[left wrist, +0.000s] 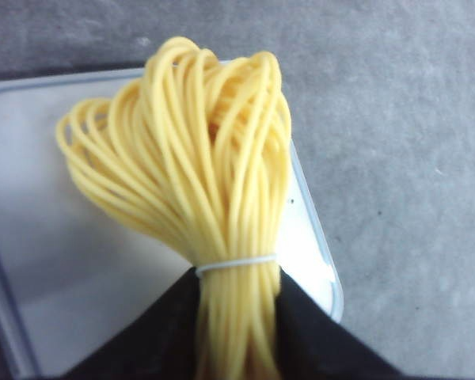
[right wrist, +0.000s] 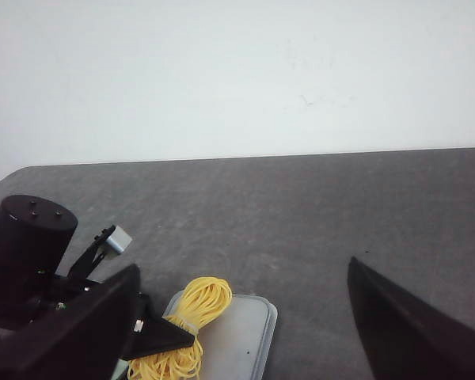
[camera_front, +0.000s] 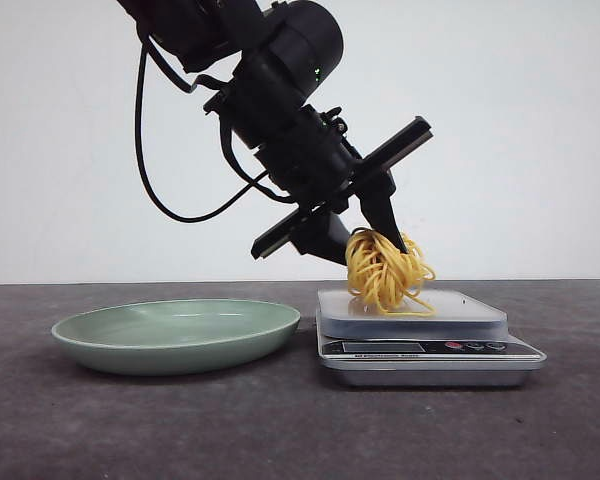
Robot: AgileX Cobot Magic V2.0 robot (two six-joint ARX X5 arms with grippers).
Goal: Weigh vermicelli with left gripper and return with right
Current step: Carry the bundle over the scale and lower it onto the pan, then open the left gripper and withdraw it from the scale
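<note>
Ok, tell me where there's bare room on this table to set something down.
The green plate is bare inside. Dark tabletop is free in front of the plate and scale, and to the right of the scale. The scale's platform is crowded: the left pincer is starting to let go of the noodles, which touch it. The gap between plate and scale is narrow.

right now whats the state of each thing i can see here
vermicelli: bundled, tied with a thin band, pinched between the left fingers, lower strands touching the scale platform
left gripper: starting to let go of the vermicelli, tilted down over the scale
right gripper: fingers spread wide apart, holding nothing
scale: on the table, display unreadable
green plate: upright on the table beside the scale, nothing in it
</note>
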